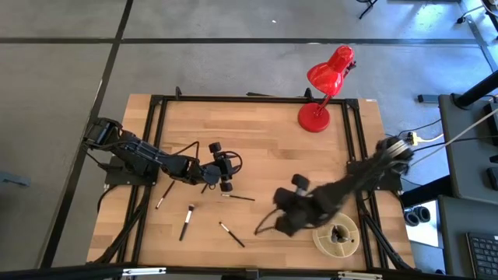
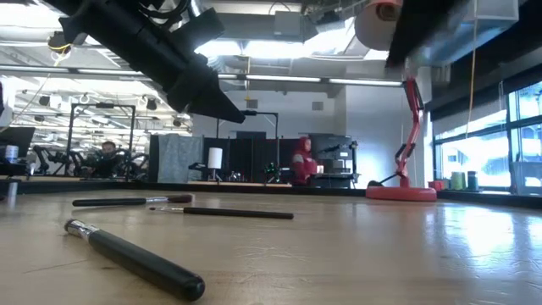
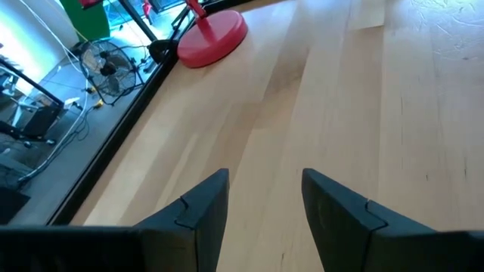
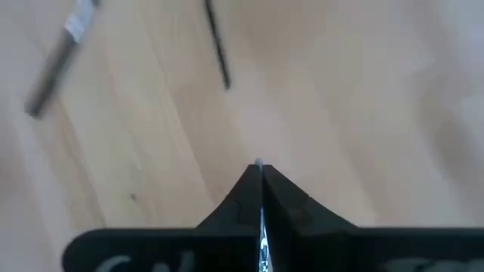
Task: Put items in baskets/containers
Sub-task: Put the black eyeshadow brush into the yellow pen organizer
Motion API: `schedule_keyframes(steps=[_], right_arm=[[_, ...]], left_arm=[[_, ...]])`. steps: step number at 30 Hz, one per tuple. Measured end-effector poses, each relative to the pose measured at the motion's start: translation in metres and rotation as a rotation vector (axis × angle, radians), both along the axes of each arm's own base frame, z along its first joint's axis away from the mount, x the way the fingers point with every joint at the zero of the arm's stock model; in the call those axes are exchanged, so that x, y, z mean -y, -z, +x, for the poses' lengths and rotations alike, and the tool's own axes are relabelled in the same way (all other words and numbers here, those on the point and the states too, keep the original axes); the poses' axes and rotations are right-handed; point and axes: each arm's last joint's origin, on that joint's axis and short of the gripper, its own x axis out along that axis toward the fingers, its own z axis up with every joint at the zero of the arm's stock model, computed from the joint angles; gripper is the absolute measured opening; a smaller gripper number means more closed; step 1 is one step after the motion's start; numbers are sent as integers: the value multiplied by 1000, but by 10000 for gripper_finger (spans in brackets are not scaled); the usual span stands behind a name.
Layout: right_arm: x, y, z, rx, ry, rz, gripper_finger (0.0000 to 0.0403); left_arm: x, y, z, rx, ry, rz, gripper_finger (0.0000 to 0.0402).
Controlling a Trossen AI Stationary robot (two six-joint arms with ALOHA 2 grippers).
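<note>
Now we see the right gripper (image 4: 261,177) pressed together on a thin brush (image 4: 262,234), its sliver of handle running lengthwise between the fingers. We judge the coming move turns on the cream dish (image 1: 336,235), lying just to the right of that gripper near the table's front edge. Well apart to the left, the left gripper (image 3: 265,196) hangs spread and empty over bare wood.

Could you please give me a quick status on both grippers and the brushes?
Right gripper shut on a thin brush, near the dish. Left gripper open, empty, mid-table. Several brushes loose on the table. Nothing blocking.
</note>
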Motion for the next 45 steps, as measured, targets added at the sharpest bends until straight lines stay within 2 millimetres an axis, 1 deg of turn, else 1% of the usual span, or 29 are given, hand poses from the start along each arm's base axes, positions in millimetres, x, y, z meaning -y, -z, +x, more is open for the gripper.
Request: schedule_keyframes(steps=[3,5,7,9,13,15,18,22,25,28,31,38,41,45], right_arm=[[-11,-36,-28,114,28,-64,1],[-19,-50,-49,184,39,-84,1],[-28,-58,-69,246,33,-79,1],[-36,-61,-91,287,31,-74,1],[-55,-57,-128,311,-25,-69,1],[-63,-54,-141,356,-57,-86,1],[-70,-49,-156,408,-84,-94,1],[-76,-37,-165,465,-89,-92,1],[-77,-23,-167,451,-101,-93,2],[-79,-11,-168,436,-97,-58,11],[-82,-6,-168,441,-90,-21,26],[-81,-8,-168,444,-81,-9,75],[-78,-16,-166,442,-73,-15,90],[-73,-29,-158,423,-44,-21,93]], left_arm=[[0,0,0,-10,8,14,164],[0,0,0,-12,9,17,164],[0,0,0,-15,10,18,164],[0,0,0,-19,13,23,164],[0,0,0,-21,15,28,164],[0,0,0,-20,15,31,164],[0,0,0,-16,9,34,164],[0,0,0,-14,8,32,164],[0,0,0,-11,5,28,164],[0,0,0,-7,2,21,164],[0,0,0,-5,1,18,164],[0,0,0,5,-6,2,164],[1,0,0,9,-8,-5,164],[5,0,-1,14,1,-13,164]])
